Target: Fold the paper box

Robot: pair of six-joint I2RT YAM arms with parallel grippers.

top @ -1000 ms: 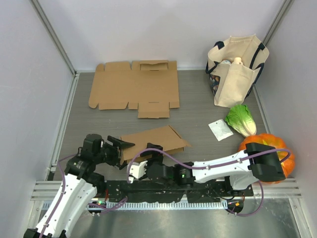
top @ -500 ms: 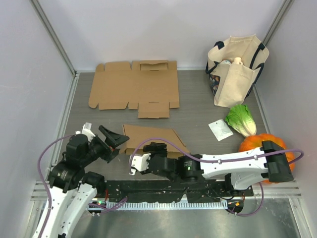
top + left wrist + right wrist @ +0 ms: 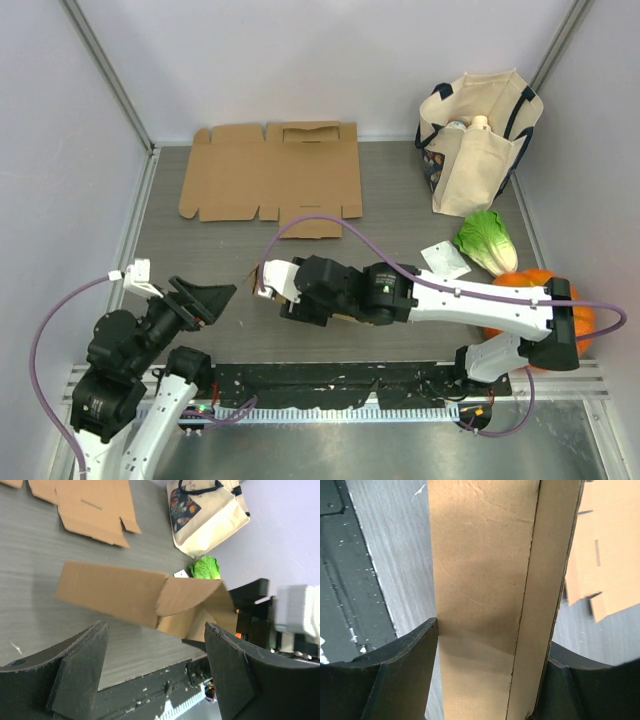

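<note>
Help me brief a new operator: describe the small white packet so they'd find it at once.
Start at the beige tote bag in the far right corner. In front of it lies a green cabbage, and the packet lies flat just left of that. It is the only small white square; its neighbours are green and orange.

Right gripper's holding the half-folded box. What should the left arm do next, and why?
Probably ease the left gripper forward onto the free end of the box. That gripper is open, empty and apart from the box, while the right gripper clamps only the other end.
</note>
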